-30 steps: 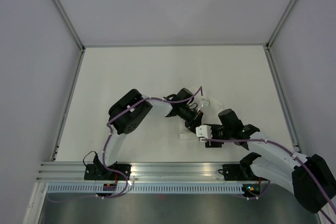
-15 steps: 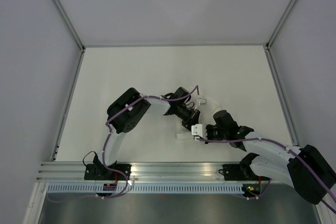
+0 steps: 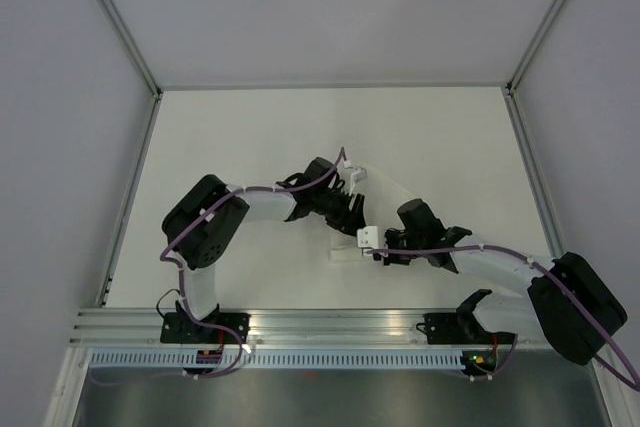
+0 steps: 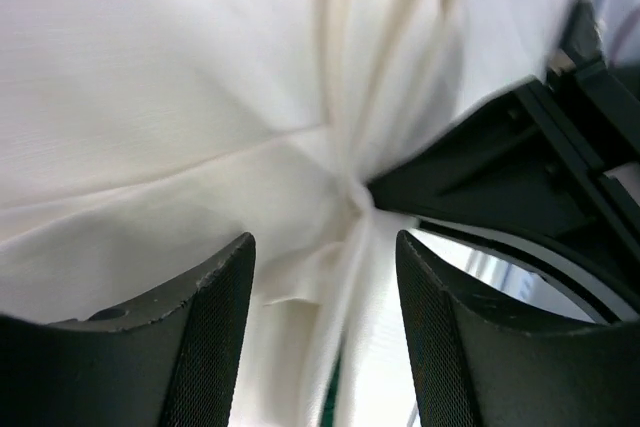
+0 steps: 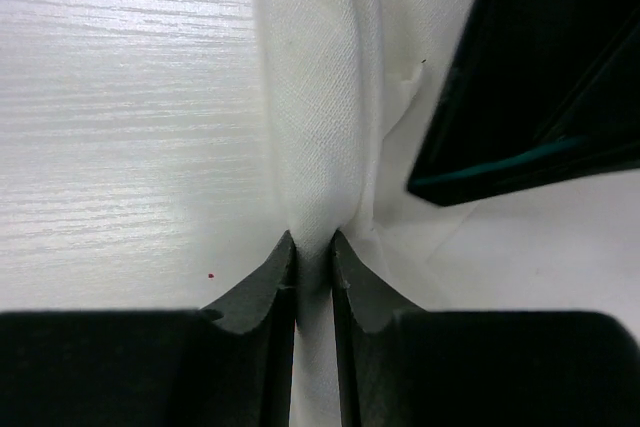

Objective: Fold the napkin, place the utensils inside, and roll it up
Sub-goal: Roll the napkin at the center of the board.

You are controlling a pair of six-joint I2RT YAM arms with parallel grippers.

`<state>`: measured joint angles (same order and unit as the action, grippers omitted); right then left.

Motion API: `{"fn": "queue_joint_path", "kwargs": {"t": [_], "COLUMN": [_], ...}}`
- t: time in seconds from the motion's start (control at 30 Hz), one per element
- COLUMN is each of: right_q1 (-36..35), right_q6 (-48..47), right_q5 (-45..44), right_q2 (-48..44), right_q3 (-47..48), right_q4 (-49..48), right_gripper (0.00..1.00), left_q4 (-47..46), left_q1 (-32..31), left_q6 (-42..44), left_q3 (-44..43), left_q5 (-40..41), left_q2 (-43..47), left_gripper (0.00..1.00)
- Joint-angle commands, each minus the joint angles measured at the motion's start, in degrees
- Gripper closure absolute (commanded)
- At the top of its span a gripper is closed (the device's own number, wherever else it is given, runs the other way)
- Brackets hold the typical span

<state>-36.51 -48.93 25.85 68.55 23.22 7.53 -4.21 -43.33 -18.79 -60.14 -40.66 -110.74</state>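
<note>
I see my right gripper (image 5: 313, 247) pinching a bunched ridge of the napkin (image 5: 312, 107) at mid-table (image 5: 110, 117), while my left gripper (image 4: 322, 287) hangs close over the cloth, fingers spread.

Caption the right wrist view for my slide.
Right fingers pinch a raised fold of the napkin on the table, with the dark left fingers close alongside.

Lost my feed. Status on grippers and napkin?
Right gripper shut on a bunched napkin ridge. Left gripper open, close beside it over the cloth. No other obstacle seen.
</note>
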Motion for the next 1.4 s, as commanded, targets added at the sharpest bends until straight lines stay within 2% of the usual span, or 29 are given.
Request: {"fn": "queue_joint_path", "kwargs": {"t": [0.0,0.13,0.27,0.4,0.43,0.53,0.57,0.7,0.77,0.87,1.03,1.17,1.37], "right_q1": [0.21,1.18,2.93,5.31,6.18,7.50,8.47,10.32,11.02,11.81,13.31,13.66,14.01], "right_q6": [1.55,1.47,1.03,0.50,0.33,-0.29,-0.55,-1.61,-2.05,-3.10,-3.81,-3.89,-3.90], "right_q5": [2.54,3.95,5.88,8.86,9.83,11.94,12.56,14.58,15.29,16.42,17.66,17.92,18.01], "right_q2": [2.46,3.95,6.23,8.78,9.83,12.03,12.65,15.73,17.66,20.30,22.59,23.38,24.17], "right_q3": [1.12,2.70,4.28,6.65,7.09,8.85,9.29,12.10,13.07,15.53,17.03,17.65,18.26], "right_q4": [4.95,6.35,8.55,10.92,11.36,13.21,14.52,17.16,18.56,20.94,22.61,23.23,23.58], "right_gripper": [0.98,0.98,0.99,0.99,0.99,0.99,0.99,0.99,0.99,0.99,0.99,1.00,0.99], "left_q4": [-8.15,-16.50,-24.87,-34.53,-37.68,-38.51,-37.72,-40.25,-41.32,-38.87,-34.82,-32.79,-30.60], "left_q1": [2.80,4.57,4.48,3.96,3.61,-1.83,-5.59,-13.96,-17.29,-21.42,-28.02,-31.46,-31.82], "left_q6": [-5.02,-8.37,-7.14,-5.30,-2.42,7.51,10.15,22.79,25.80,34.40,40.57,45.58,49.62], "left_q3": [5.53,14.24,24.16,32.53,33.85,35.97,35.62,35.62,35.62,33.78,29.83,26.83,22.96], "left_q5": [12.70,22.01,33.42,39.43,39.52,44.52,48.62,56.03,57.44,57.98,57.72,57.63,54.38], "left_q2": [5.87,13.69,24.66,32.68,33.74,36.38,36.56,35.33,34.63,32.35,25.51,19.43,12.49], "left_gripper": [0.37,0.37,0.37,0.37,0.37,0.37,0.37,0.34,0.33,0.32,0.32,0.31,0.29]}}
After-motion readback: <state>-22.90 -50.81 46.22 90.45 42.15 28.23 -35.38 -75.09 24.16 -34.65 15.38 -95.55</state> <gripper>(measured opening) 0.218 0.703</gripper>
